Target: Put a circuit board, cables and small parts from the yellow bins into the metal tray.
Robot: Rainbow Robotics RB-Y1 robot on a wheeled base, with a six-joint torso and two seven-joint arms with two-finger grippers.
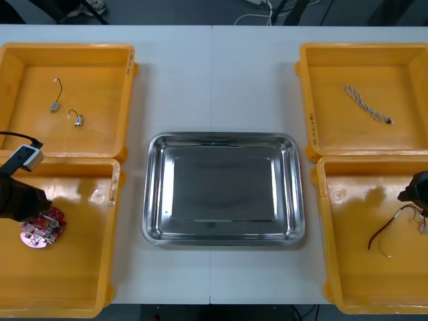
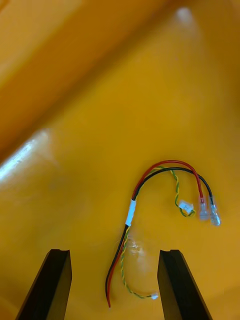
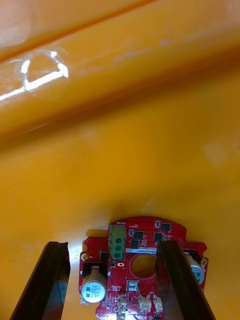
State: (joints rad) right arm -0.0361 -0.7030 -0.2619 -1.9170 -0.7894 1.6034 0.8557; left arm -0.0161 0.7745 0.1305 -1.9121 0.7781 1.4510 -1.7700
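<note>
On the worktop (image 1: 214, 73), the far-left yellow bin (image 1: 100, 73) holds two small metal parts (image 1: 54, 105). My left jaws hang wide in the near-left yellow bin (image 1: 67, 281). One of the fingers (image 3: 55, 280) is beside the round red circuit board (image 1: 43, 229) and the other is over its edge (nothing gripped).

The metal tray (image 1: 154, 194) sits bare and shiny at the worktop's middle.

A twisted white cable (image 1: 364, 105) lies in the far-right yellow bin (image 1: 408, 73). My right jaws, wide too, hover by the right edge of the near-right yellow bin (image 1: 361, 281), with the end of the red and yellow cable (image 2: 131, 210) between them.
</note>
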